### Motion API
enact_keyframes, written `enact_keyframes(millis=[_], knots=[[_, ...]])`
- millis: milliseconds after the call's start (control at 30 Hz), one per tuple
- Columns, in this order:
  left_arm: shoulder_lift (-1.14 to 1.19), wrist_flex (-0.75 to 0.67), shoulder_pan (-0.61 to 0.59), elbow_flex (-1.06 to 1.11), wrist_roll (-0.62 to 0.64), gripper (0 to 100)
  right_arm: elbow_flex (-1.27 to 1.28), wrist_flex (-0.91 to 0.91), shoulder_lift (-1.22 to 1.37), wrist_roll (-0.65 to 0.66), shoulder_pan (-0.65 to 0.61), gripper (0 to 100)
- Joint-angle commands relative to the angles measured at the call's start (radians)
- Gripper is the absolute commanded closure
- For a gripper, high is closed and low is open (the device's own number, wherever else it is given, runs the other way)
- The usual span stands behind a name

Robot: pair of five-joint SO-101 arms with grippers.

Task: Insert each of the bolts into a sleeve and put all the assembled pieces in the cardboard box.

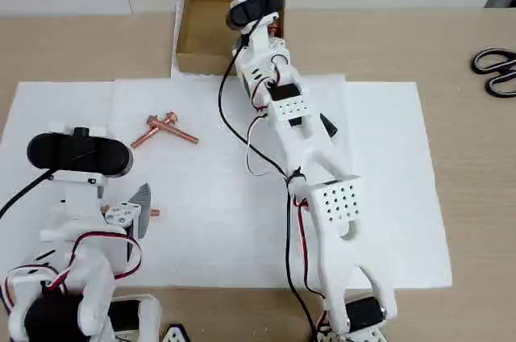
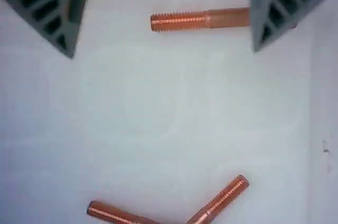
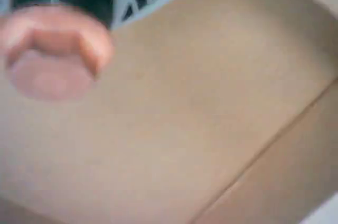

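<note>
Right gripper (image 3: 90, 12) clamps a piece (image 3: 53, 49) (probably assembled) in the cardboard box (image 3: 211, 102); left gripper (image 2: 163, 47), spread, straddles a bolt (image 2: 200, 19), two more beyond.

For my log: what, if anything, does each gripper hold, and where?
Right gripper: a copper piece over the cardboard box, wide end sticking out, gripped part hidden. Left gripper: open, holds nothing.

White arms (image 1: 322, 197) with black motors (image 1: 79, 154), red-black cables (image 1: 300, 233).

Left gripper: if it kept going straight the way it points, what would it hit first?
Probably the threaded copper bolt lying between its open fingers, then the white sheet beneath; depth is unclear.
</note>
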Motion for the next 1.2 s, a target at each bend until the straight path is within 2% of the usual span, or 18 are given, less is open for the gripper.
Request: enact_keyframes(millis=[0,200,467,833,1033,1167], knots=[[-0.002,0.000,-0.005,-0.010,0.008,80,-0.077,-0.028,-0.022,0.009,-0.008,99.0],[-0.002,0.000,-0.005,-0.010,0.008,80,-0.077,-0.033,-0.008,0.009,-0.008,98.7],[-0.002,0.000,-0.005,-0.010,0.008,80,-0.077,-0.035,-0.010,0.008,-0.013,80.5],[-0.002,0.000,-0.003,-0.010,0.008,80,-0.215,-0.008,-0.018,0.009,-0.010,80.4],[-0.002,0.000,-0.003,-0.010,0.008,80,-0.473,0.225,-0.018,0.009,0.012,80.4],[-0.002,0.000,-0.003,-0.010,0.008,80,-0.730,0.466,-0.018,0.009,0.054,80.4]])
